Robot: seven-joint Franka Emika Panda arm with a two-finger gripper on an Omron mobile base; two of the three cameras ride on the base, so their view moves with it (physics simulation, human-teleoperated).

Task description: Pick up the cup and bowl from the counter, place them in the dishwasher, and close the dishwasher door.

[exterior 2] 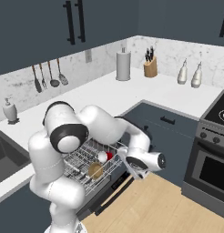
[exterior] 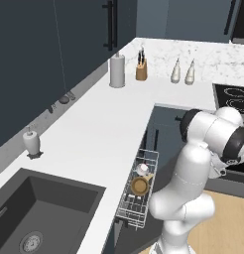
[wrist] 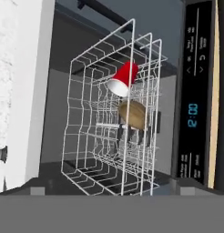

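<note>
The gripper (exterior 2: 130,167) hangs low in front of the pulled-out rack, its jaws spread wide with nothing between them, clear of both dishes.

The counter (exterior: 94,124) runs long and white around the corner, with a dark sink (exterior: 39,208) sunk into its near end. Below the counter edge the dishwasher (wrist: 109,54) stands open, and its door (wrist: 196,104) is dropped down flat, the control strip with a lit clock showing along its top edge in the hand view. The silver wire rack (exterior: 139,191) is drawn out over the door.

Inside the rack, the bowl (exterior: 140,186) sits among the wires, tan and round, seen from above in the left base view. The cup (wrist: 123,78) lies just beside it, red with its white rim, tipped over on its side rather than upright; in the hand view the two look nearly touching, though I cannot tell if they do.

Farther back on the counter stand a paper towel roll (exterior: 117,71), a knife block (exterior: 141,69), two pale bottles (exterior: 176,72) and, near the sink, a white soap dispenser (exterior: 30,142).
</note>
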